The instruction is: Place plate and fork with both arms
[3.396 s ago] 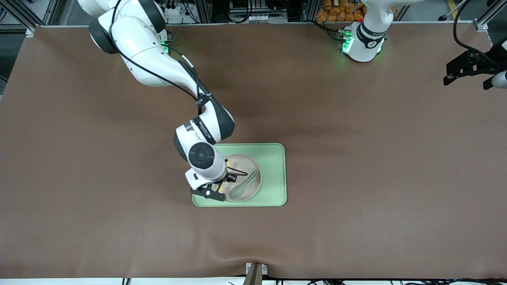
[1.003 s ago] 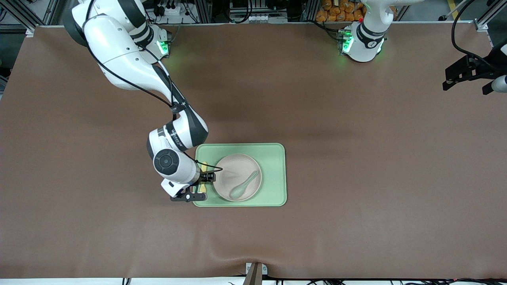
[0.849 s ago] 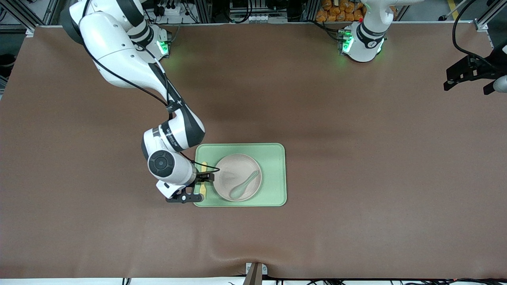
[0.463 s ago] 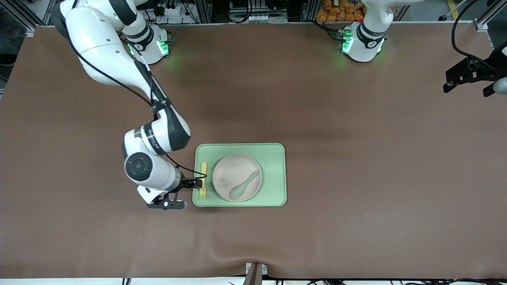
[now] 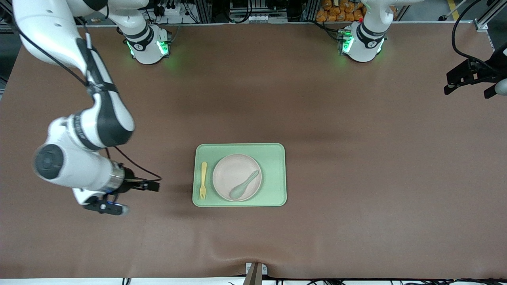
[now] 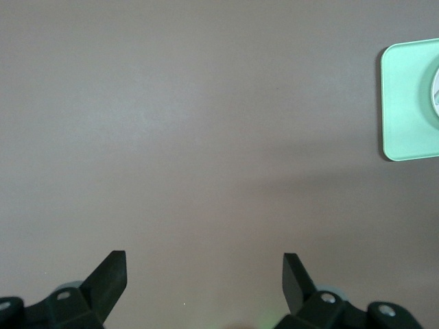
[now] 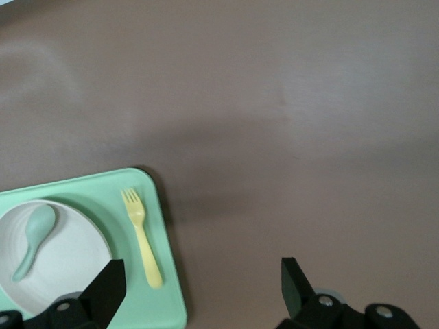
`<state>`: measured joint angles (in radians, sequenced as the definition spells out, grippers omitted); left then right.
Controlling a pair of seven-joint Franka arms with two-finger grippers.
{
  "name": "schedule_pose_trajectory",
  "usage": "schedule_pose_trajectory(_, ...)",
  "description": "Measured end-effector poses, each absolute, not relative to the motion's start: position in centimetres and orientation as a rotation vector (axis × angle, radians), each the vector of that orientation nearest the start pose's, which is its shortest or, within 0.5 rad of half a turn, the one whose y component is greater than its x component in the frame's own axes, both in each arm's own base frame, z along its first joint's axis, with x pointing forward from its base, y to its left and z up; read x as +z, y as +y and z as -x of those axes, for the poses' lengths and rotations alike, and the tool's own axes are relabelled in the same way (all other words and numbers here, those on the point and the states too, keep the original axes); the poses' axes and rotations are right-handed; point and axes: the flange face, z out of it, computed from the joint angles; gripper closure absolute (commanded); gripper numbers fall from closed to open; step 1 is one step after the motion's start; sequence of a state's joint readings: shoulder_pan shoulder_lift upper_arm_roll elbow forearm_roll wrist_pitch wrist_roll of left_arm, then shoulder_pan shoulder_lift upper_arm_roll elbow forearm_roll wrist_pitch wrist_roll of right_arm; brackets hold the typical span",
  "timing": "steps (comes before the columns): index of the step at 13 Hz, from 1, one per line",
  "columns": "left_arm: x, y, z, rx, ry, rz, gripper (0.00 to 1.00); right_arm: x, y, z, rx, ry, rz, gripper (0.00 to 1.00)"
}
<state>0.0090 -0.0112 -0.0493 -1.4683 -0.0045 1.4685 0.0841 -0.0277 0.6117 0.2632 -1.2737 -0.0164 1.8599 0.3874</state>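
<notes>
Looking across the table [image 5: 356,158], you are seeing the green tray [image 5: 273,174] lying near its middle with bare brown surface open on every side. Your plate [image 5: 233,178] is sitting on the tray, a grey-green spoon [image 5: 243,185] resting in it, and the fork [image 5: 203,180] is lying flat on the tray just beside the plate, toward the right arm's end. Your right gripper [image 5: 130,194] is hovering over bare table, fingers spread and empty. Your left gripper [image 6: 204,281] is waiting over bare table near the edge, fingers apart too.
</notes>
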Motion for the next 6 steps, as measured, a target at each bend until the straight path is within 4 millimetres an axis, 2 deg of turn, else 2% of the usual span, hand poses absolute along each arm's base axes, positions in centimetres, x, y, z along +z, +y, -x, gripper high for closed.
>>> schedule_pose_trajectory(3,66.8,-2.2,-54.0,-0.015,0.195,3.139,0.00,46.7,11.0,-69.5,0.063,0.305,3.027,0.00)
schedule_pose_trajectory(6,66.9,-2.2,-54.0,-0.016,0.194,3.139,0.00,51.8,9.4,-67.1,0.096,0.340,3.032,0.00)
